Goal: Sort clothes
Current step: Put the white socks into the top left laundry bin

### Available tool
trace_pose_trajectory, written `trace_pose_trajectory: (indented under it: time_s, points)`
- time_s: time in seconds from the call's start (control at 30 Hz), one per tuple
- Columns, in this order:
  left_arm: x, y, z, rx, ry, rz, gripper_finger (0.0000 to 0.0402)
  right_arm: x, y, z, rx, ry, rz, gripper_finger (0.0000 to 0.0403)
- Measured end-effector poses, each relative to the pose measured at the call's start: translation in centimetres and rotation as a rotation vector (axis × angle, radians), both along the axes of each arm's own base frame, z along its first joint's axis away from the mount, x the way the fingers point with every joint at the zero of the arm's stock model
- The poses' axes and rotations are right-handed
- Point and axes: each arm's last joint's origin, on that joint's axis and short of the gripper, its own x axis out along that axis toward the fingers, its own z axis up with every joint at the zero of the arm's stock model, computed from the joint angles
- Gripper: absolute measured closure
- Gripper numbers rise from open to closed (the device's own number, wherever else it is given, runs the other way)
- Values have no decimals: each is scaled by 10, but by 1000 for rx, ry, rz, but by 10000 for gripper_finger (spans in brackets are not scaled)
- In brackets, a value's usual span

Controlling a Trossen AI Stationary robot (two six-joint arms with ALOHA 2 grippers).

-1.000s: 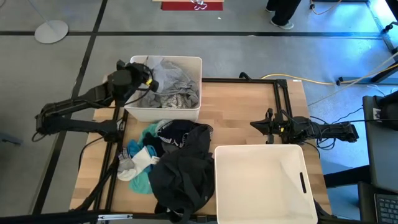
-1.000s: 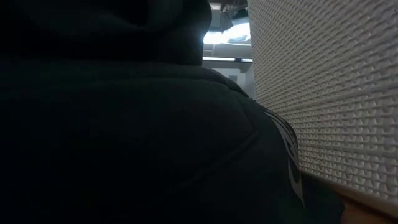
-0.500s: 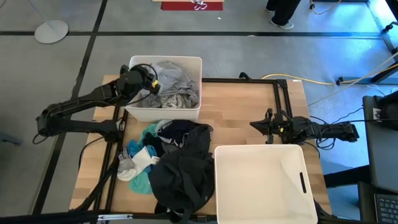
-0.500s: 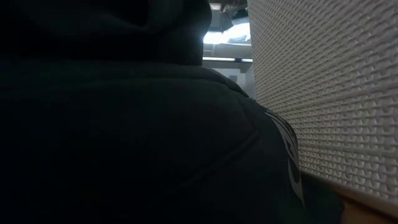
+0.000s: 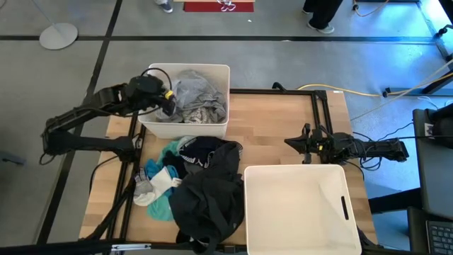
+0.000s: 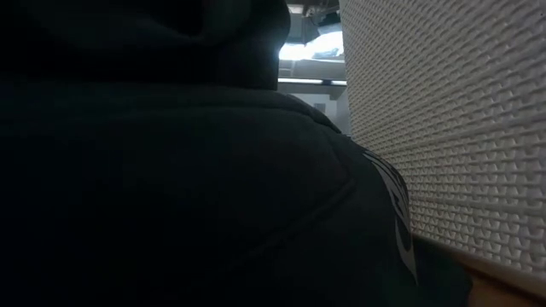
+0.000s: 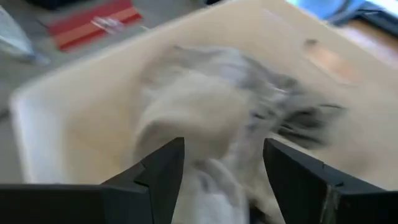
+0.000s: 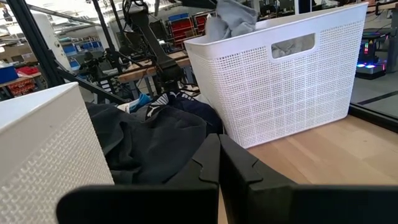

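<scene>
Fingers (image 7: 165, 171) of the left gripper (image 5: 168, 103) stand apart above the far white bin (image 5: 212, 129), holding nothing. Grey and white clothes (image 5: 195, 95) lie crumpled in that bin, with no clear long axis. Dark and teal clothes (image 5: 202, 188) sprawl on the tabletop (image 5: 272, 131), running from the far bin toward the near edge, beside the near bin (image 5: 297, 212). Right gripper (image 5: 291, 142) hovers above the tabletop, fingers (image 8: 202, 163) pressed together.

Evenly bright overhead view, soft shadows on the desk (image 5: 283, 120). Low view nearly black, blocked by dark fabric (image 6: 171, 170), daylight at 12 o'clock. Left wrist view heavily motion-blurred; right wrist view sharp.
</scene>
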Motion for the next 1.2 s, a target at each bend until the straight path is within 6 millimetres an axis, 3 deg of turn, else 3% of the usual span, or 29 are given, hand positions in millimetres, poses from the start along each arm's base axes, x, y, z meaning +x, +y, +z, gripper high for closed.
trace_pose_trajectory:
  time_s: [0.4,0.83,1.2]
  points:
    - [5,-49,-12,-381,30,-183,192,0,0,0,0,1,0,400]
    - [4,-90,-29,-563,213,-136,192,0,0,0,0,2,0,400]
    - [30,-140,-58,-561,398,-189,192,0,0,0,0,2,0,400]
